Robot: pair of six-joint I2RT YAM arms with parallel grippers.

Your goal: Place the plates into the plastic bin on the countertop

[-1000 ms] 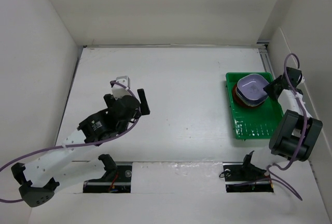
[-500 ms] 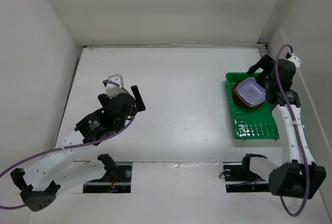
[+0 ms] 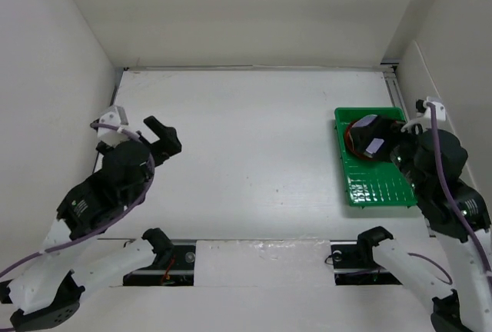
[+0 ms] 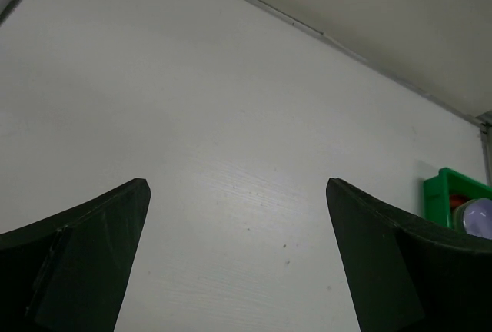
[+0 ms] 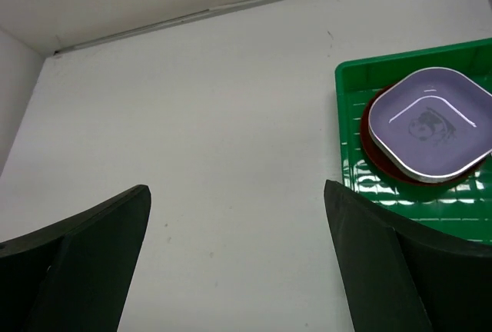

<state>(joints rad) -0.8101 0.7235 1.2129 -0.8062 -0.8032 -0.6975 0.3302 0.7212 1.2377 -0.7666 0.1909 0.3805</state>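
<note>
Two dishes show in the plastic bin (image 5: 400, 209): a lavender dish (image 5: 429, 123) lying flat on a red-orange plate (image 5: 384, 167), both in the bin's 12 o'clock half. The bin sits at 3 o'clock on the countertop (image 3: 254, 140), and from overhead its long axis runs 12 to 6. The lavender dish is turned cornerwise, its corners aimed toward the bin's walls rather than its sides squared to them. A small dark print marks its centre, too blurred to read. The right gripper (image 5: 234, 187) hangs over the bin's 12 o'clock end, fingers spread wide with nothing between them. The left gripper (image 4: 237, 187) is at 9 o'clock over the countertop, likewise spread and holding nothing.
</note>
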